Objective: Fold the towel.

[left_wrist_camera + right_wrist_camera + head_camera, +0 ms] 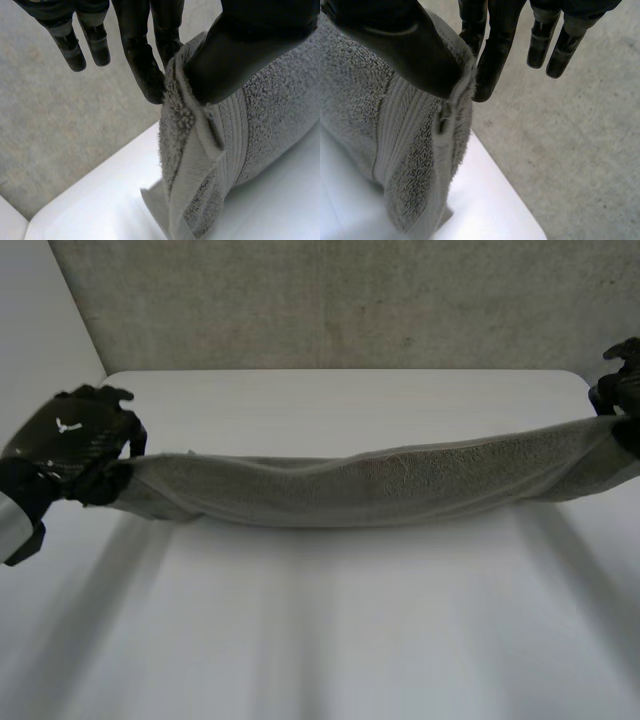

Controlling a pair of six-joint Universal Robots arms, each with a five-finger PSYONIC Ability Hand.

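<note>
A grey towel [380, 485] hangs stretched between my two hands above the white table [330, 620], sagging a little in the middle. My left hand [85, 445] pinches its left end between thumb and fingers. In the left wrist view the thumb [235, 55] presses the towel's edge [200, 165] against two fingers [145, 65], while the other fingers stay straight. My right hand [622, 390] holds the right end the same way. In the right wrist view the thumb [415, 50] clamps the towel [365, 115] against a finger [492, 60].
A grey concrete floor [330, 300] lies beyond the table's far edge. The table's far corners [60, 210] sit beyond each hand.
</note>
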